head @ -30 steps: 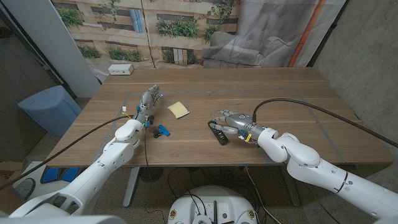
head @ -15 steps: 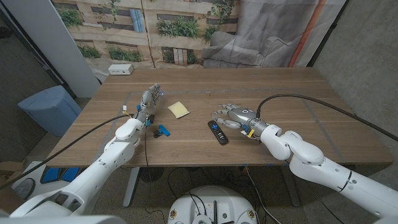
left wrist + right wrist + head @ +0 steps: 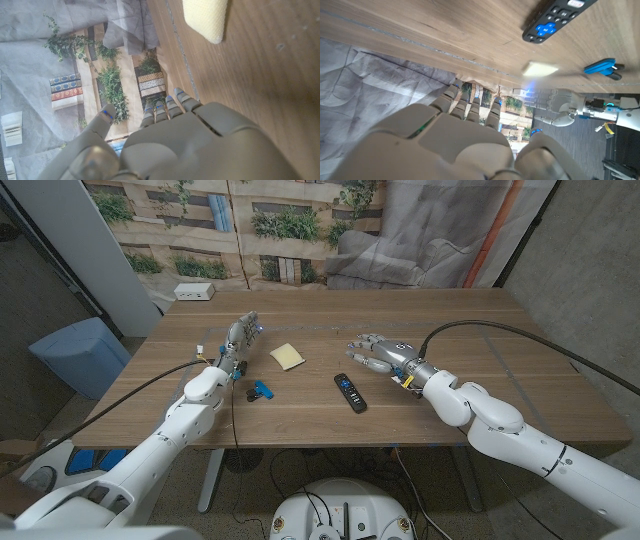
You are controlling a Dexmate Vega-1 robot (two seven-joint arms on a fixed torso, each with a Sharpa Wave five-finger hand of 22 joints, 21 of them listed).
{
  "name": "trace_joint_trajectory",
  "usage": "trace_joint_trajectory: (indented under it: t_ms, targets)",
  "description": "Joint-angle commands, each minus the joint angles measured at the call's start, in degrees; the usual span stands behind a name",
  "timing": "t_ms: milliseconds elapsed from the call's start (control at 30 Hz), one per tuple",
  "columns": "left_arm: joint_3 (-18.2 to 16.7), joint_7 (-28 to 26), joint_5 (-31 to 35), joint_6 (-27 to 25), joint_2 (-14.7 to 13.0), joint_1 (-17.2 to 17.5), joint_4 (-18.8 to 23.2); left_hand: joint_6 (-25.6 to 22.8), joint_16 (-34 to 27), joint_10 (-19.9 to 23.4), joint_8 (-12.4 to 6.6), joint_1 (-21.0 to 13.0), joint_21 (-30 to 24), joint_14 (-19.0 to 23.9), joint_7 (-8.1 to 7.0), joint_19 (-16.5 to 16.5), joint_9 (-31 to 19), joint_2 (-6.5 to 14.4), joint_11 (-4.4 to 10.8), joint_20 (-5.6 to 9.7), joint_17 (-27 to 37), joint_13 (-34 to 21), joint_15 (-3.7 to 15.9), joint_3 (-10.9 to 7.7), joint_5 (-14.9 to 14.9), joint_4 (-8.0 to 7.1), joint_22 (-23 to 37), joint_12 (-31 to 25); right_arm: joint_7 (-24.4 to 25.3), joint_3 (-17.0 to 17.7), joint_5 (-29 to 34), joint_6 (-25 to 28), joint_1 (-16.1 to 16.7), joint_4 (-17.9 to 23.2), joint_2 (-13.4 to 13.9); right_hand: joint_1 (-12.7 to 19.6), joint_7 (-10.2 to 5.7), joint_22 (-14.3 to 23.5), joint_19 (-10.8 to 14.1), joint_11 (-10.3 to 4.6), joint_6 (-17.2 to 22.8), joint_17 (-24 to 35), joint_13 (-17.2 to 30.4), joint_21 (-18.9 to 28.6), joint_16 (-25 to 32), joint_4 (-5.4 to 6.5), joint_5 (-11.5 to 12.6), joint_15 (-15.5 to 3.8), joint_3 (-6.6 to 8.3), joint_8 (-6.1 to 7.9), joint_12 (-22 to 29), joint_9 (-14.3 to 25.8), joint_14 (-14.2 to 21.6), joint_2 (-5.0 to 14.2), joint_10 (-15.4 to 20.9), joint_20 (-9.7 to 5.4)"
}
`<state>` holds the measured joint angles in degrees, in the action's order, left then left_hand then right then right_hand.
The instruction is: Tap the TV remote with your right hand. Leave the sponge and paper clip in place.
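Nearest you on the wooden table (image 3: 470,320) lies the TV remote (image 3: 350,392), black, angled with its far end a little to the left, close to the near edge and around the middle. Nothing touches it. The right wrist view shows its blue button pad facing up, so a tap from above would meet the keys.

Just to its left, near the left arm, sits the paper clip (image 3: 261,389), a blue binder-style clip with its dark handles pointing left. It lies well apart from the remote, so a tap on the remote need not disturb it.

Your right hand (image 3: 379,353) is a little farther back, to the right of the remote and apart from it, raised off the wood as far as the head view shows. Its fingers are spread and hold nothing. From this pose I judge the hand is clear of the remote, not pressing on it.

Farther again and to the left is the yellow sponge (image 3: 287,357), lying flat, apart from both hands.

Your left hand (image 3: 242,335) is farthest, left of the sponge, fingers extended toward the far side and loosely apart, holding nothing. It looks parked out of the way, since the task gives it no job.
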<state>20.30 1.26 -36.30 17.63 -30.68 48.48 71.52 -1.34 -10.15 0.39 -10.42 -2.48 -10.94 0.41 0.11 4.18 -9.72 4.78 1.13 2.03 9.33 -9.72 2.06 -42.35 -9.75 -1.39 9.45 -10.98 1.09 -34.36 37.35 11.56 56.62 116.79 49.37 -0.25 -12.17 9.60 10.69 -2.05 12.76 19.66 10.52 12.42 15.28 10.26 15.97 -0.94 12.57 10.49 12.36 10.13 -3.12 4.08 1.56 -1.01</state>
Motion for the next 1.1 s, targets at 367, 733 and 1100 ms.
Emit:
trace_joint_trajectory:
  t_ms: [367, 733, 1100]
  targets:
    - [-0.35, -1.78, 0.19, -1.41, -0.33, -0.31, 1.62, -0.5, 0.12, 0.48, -0.01, 0.12, 0.06, 0.23, -0.05, 0.28, -0.29, 4.42, 0.45, 3.55, 0.2, -0.33, 0.18, -0.47, -0.07, 0.2, 0.27, 0.04, 6.82, 4.29, -10.28, -1.32, -1.56, -5.12, -2.18, 1.25, -0.07, -0.05, 2.28, -0.28, -3.73, -0.69, 0.14, -0.02, 0.19, -0.9, -0.04, -0.9, 1.0, -0.52, -0.31, -0.01, 2.18, 4.86, 1.18, -0.7]
    - [-0.33, -1.09, 0.2, -1.08, -0.36, -0.76, 0.6, -0.59, 0.1, 0.53, -0.02, 0.08, 0.08, 0.26, -0.1, 0.21, -0.29, 4.34, 0.42, 3.43, 0.21, -0.33, 0.25, -0.4, -0.04, 0.35, 0.27, 0.04, 7.87, 5.04, -16.56, -2.09, -3.91, -8.79, -3.42, 1.66, -0.14, -0.07, 2.99, -0.58, -5.24, -1.22, 0.11, -0.28, -0.3, -1.19, 0.01, -1.12, 1.63, -0.61, -0.59, -0.05, 2.29, 4.81, 1.44, -0.79]
    - [-0.8, -0.09, -0.17, -0.21, -0.84, -0.51, 0.09, -0.62, 0.1, 0.59, -0.02, 0.06, 0.08, 0.27, -0.11, 0.2, -0.29, 4.31, 0.4, 3.47, 0.21, -0.33, 0.33, -0.39, -0.04, 0.45, 0.27, 0.03, 9.65, 7.17, -25.03, -1.72, -3.71, -10.94, -4.89, 1.46, 0.27, -0.06, 4.38, -0.57, -7.17, -1.73, 0.06, -0.34, -0.35, -1.06, 0.04, -1.68, 2.02, -0.51, -0.33, -0.07, 3.54, 4.72, 3.42, -1.35]
